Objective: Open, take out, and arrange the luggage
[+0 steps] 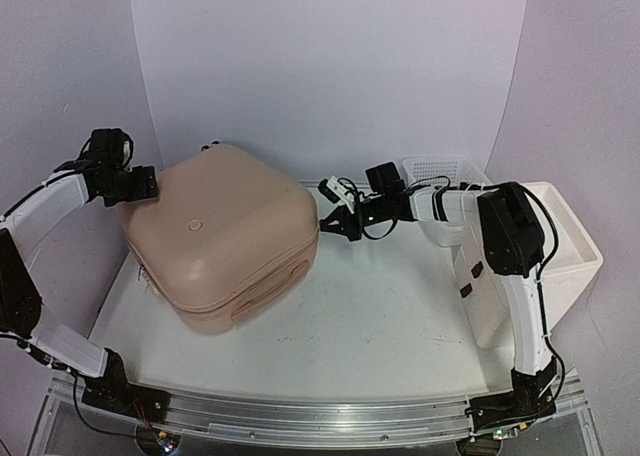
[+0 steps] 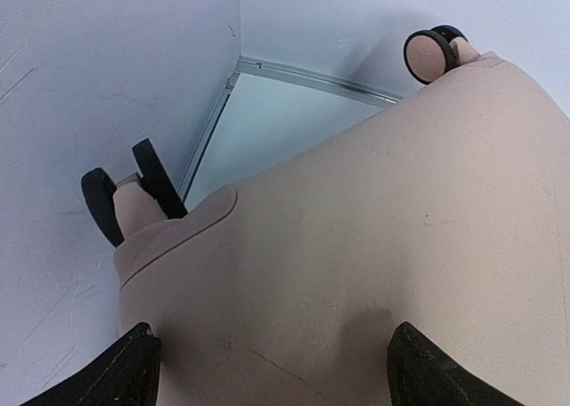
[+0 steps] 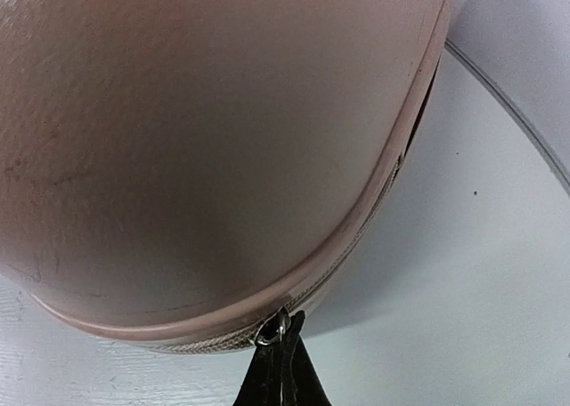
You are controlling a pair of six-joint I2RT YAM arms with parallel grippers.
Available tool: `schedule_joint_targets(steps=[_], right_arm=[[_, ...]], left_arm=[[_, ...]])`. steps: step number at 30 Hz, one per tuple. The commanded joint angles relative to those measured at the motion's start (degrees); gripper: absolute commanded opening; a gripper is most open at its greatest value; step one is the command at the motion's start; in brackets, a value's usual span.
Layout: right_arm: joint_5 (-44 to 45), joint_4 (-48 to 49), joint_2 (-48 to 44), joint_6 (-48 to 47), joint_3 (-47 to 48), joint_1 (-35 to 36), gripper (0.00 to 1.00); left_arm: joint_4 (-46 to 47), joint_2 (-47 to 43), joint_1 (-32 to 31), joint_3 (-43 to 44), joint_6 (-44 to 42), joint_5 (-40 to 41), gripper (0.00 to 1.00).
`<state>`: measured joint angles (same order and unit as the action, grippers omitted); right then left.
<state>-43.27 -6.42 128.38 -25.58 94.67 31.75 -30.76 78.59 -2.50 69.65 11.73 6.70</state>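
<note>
White table (image 1: 400, 316) and pale lavender walls enclose the workspace. A white open-topped bin (image 1: 570, 256) and a white mesh basket (image 1: 435, 168) stand at the right side.

**Position of the luggage.** We find the luggage (image 1: 225, 231) on the left-centre of the table. It lies flat on one broad shell, with the other shell facing up.

**Orientation.** Two black wheels (image 2: 436, 54) show in the left wrist view at the end nearest the back-left corner of the walls. We judge that the wheel end points far-left. The opposite end, with a recessed handle (image 1: 270, 291), points near-right. The long axis therefore runs diagonally across the table, from far-left to near-right. The outline is close to square from above, so we hold this reading loosely.

**Grippers.**
- The left gripper (image 1: 150, 184) is at the far-left corner of the shell. Its fingers are spread wide, with the pink shell between them. They are released, and we cannot tell whether the pads touch the surface.
- The right gripper (image 1: 328, 221) is at the right-hand corner, level with the seam. Its fingers are clenched on the metal zipper pull (image 3: 278, 328).

**Progress.** We judge the task to be at its first step.
1. The two shells lie together and the lid is not raised.
2. The zipper (image 3: 374, 210) looks joined along the stretch in view. A dark slit farther along the seam cannot be identified.
3. No lining or contents show.

Left to do: run the zipper round, lift the lid, then take out and arrange.
</note>
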Motion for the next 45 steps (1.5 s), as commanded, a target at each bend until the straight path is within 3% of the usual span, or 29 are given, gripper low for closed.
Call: schedule_joint_targets(steps=[1,5,11,16,18,21,26,31,37,39,45], right_arm=[[-2.29,0.87,0.10,-5.14,4.64,6.29,0.00],[0.28,4.37,-6.77,-6.33,-2.43,12.80,0.00],[5.93,15.37,-19.45,0.72,-18.85,22.10,0.00],[15.15,28.66,-25.70,13.61,-31.80,28.06,0.00],[20.79,35.17,-27.04,18.56,-37.60,28.93,0.00],[27.78,39.94,-27.56,24.66,-42.77,29.01,0.00],[30.33,38.47,-27.49,29.77,-44.02,28.99,0.00],[32.16,29.45,-25.39,30.91,-37.71,29.55,0.00],[35.13,26.73,-24.35,31.07,-34.89,31.17,0.00],[40.02,23.32,-24.25,31.91,-33.37,31.30,0.00],[49.27,16.48,-23.91,30.55,-29.90,29.82,0.00]], left_arm=[[0.41,4.95,-1.74,-2.67,-3.11,-11.23,0.87],[1.58,9.61,-6.76,1.11,-5.65,-12.47,0.87],[1.93,15.03,-14.31,6.49,-6.13,-16.86,0.84],[1.85,15.22,-20.04,6.01,-6.70,-19.93,0.84],[1.69,14.50,-21.04,5.16,-6.71,-24.27,0.82],[-0.78,13.25,-21.91,6.15,-6.33,-24.61,0.83],[-6.36,16.51,-21.94,18.13,-10.43,-15.88,0.84],[-7.98,30.04,-21.95,37.69,-9.76,-4.87,0.83],[-16.08,47.93,-22.26,59.55,-12.33,-5.01,0.82],[-17.41,49.70,-23.00,60.40,-15.28,-5.25,0.82],[-17.17,44.36,-23.25,47.01,-16.32,-13.44,0.71]])
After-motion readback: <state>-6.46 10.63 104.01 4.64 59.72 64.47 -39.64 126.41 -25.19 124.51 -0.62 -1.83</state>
